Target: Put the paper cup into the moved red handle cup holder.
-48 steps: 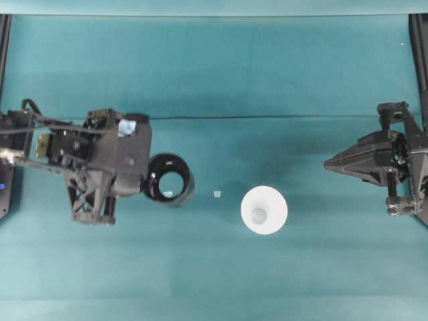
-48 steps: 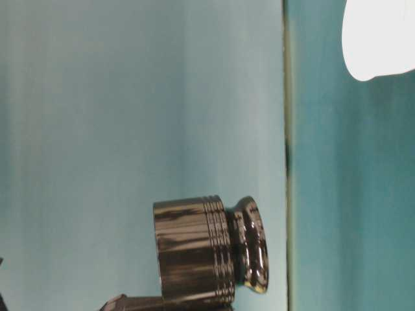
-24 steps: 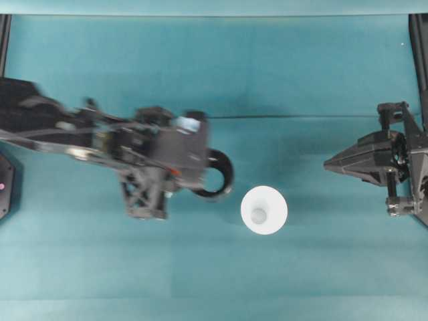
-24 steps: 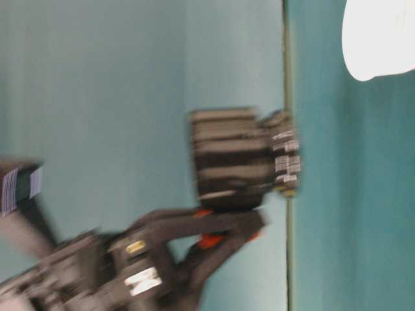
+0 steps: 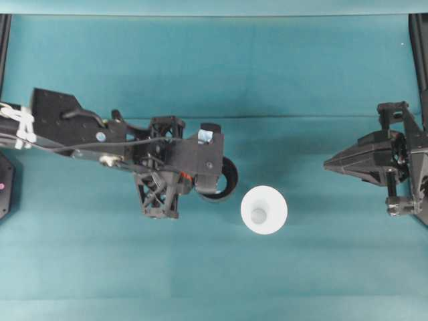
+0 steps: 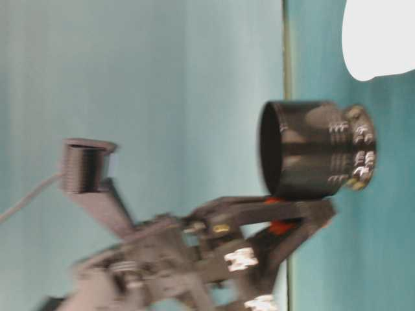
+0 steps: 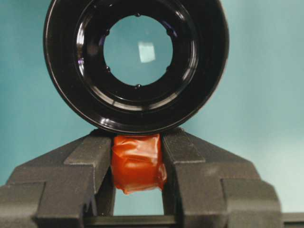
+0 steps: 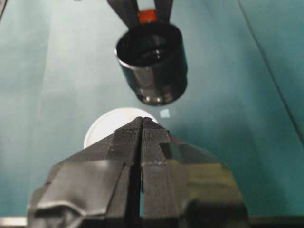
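Though half-hidden overhead — red handle cup holder (image 7: pixel 137 61) see-through.

table (image 5: pixel 221 60): teal cloth | wall (image 6: pixel 130 65): pale teal | light: even

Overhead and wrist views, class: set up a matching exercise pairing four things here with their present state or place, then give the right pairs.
Things:
1. holder
2. paper cup
3. left gripper
4. right gripper

States:
A. shut on nothing, at the right edge of the overhead view
B. standing free on the cloth, wide rim up
C. lifted off the table, held by its red handle
D. fingers closed on the red handle

Pairs: 1-C, 2-B, 3-D, 4-A
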{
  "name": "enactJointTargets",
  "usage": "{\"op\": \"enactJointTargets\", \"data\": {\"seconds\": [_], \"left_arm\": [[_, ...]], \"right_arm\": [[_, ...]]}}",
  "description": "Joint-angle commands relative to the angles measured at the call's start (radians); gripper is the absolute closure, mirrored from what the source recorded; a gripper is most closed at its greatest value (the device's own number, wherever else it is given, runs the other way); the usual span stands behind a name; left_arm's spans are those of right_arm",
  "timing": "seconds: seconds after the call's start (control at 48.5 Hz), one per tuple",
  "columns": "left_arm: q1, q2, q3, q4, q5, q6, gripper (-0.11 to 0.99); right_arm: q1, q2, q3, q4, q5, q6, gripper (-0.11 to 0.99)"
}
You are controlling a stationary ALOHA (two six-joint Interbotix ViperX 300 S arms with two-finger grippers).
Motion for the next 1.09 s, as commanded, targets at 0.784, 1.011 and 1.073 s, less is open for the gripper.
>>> {"op": "enactJointTargets", "data": {"seconds": [0.784,1.011,1.073], "left_arm": [[-0.005,0.075,0.032,0.005,-0.094,0.005,0.61],[-0.005,0.077,0.031,0.003,-0.103,0.008,0.61],[-0.008,0.080,0.031,0.003,-0.120,0.009,0.61]], "right_arm": [[-0.003,0.003,-0.008,0.003,-0.009,0.009,0.99],[-0.003,0.003,-0.008,0.003,-0.009,0.009,0.99],[-0.003,0.003,-0.008,0.003,-0.006,0.009,0.99]]}}
